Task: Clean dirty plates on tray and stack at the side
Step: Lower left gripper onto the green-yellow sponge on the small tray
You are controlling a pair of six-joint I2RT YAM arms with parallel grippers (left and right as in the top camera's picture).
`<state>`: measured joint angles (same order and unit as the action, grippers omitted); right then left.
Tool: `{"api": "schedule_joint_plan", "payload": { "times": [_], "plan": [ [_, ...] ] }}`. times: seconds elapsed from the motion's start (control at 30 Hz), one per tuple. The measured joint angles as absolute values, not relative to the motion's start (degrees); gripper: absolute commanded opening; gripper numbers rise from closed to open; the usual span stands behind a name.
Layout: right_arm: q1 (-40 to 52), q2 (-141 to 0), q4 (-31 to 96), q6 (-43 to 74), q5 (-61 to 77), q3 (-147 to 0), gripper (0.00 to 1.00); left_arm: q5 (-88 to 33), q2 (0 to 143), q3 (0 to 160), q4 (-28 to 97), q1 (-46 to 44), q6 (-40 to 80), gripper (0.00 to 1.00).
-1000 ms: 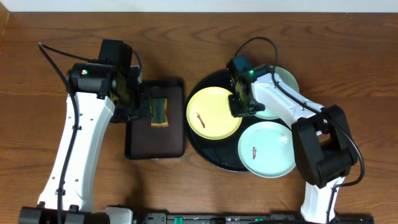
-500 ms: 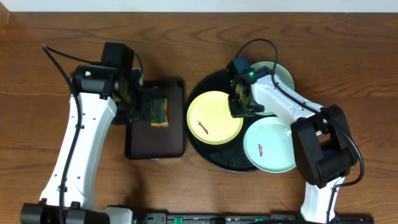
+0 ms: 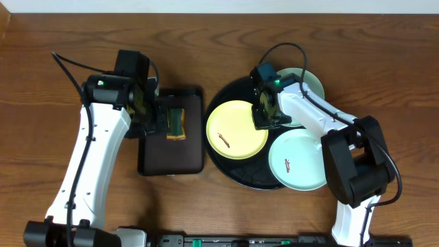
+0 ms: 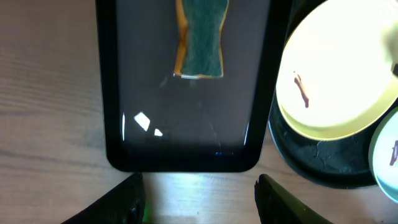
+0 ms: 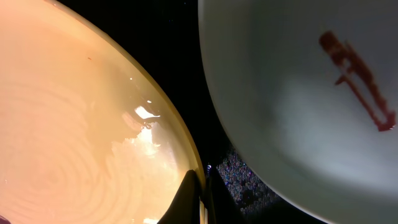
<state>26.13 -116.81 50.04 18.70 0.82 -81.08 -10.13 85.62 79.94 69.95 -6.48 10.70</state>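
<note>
Item: yellow plate [image 3: 237, 129], on tray [image 3: 240, 173]. It has slid slightly toward the near side vs 1 s ago, R gripper [image 3: 267, 118] pinching its right rim; I read that as pickup begun, no cleaning yet. Round, so no long axis; faces up, smear runs diagonal. L gripper [image 4: 200, 190] spread, empty, over small tray [image 4: 186, 124] w/ sponge [image 4: 200, 37].

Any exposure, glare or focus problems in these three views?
Overhead: evenly lit and sharp. Left wrist: the yellow plate is blown out nearly white, glare spots sit on the rectangular tray, and the camera's own fingers are blurred. Right wrist: very close, orange-tinted, with a highlight on the yellow plate and a soft mint plate.
</note>
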Motion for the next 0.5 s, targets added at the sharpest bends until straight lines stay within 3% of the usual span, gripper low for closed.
{"api": "schedule_joint_plan", "payload": {
  "times": [0.5],
  "plan": [
    [26.1, -116.7, 50.1, 18.7, 0.8, -81.1, 0.01, -6.9, 85.6, 61.9, 40.5, -6.5, 13.5, 0.56]
  ]
}}
